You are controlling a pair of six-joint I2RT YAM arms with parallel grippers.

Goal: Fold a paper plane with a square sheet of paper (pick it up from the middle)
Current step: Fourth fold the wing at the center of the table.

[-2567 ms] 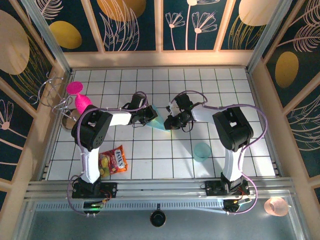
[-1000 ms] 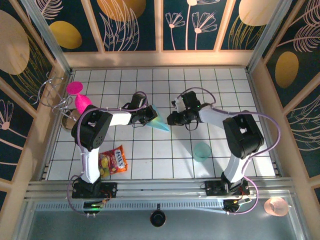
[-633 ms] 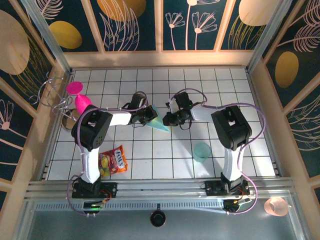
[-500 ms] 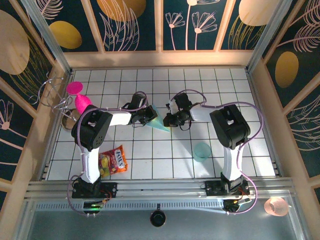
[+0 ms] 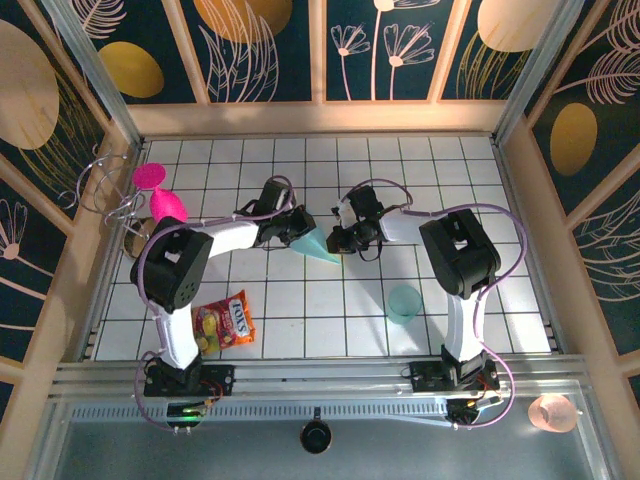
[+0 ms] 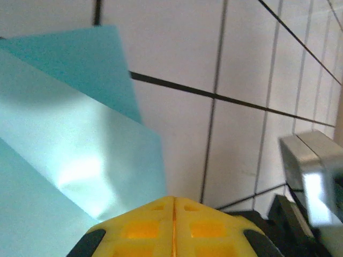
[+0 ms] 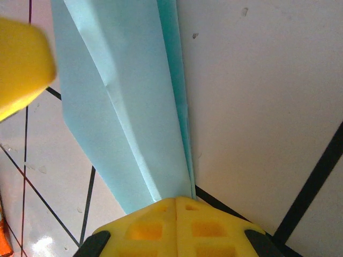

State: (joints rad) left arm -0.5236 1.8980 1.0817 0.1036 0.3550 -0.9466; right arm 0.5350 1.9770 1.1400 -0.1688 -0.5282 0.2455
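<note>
I see the paper plane [image 5: 316, 243] at the middle of the table [image 5: 300, 300], between the left gripper [image 5: 295, 232] and right gripper [image 5: 339, 243]. The cup [image 5: 404, 303] stands nearer, rightward; the snack bag [image 5: 225, 321] nearer, leftward.

top: high, looking down | wrists: close over tiled table [image 5: 300, 310] (both share the paper plane [image 7: 134, 107] [image 6: 64, 134])
</note>
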